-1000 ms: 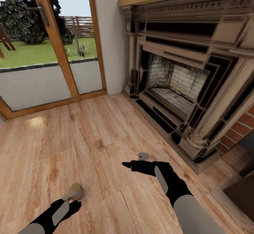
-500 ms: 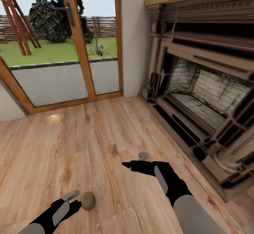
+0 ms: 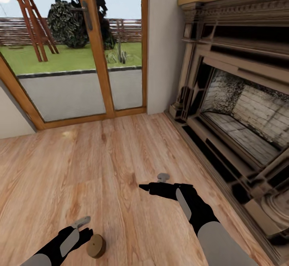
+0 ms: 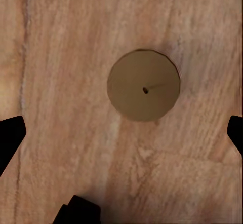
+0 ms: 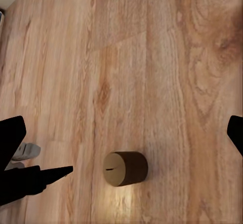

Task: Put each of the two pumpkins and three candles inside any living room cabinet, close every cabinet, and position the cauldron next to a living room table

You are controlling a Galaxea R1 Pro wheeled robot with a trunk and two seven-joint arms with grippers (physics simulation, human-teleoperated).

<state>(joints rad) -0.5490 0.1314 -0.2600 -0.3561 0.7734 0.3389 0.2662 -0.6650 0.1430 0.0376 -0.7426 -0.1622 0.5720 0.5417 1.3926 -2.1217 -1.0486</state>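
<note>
a candle now stands upright on the wooden floor at five o'clock of the left gripper, which hangs released above it; a second ago it sat between those fingers, so it must be regrasped. the right gripper is also released, holding nothing. beyond at two o'clock, the fireplace; no cabinet here.

Wood plank floor; one squat beige candle standing on it.
</note>
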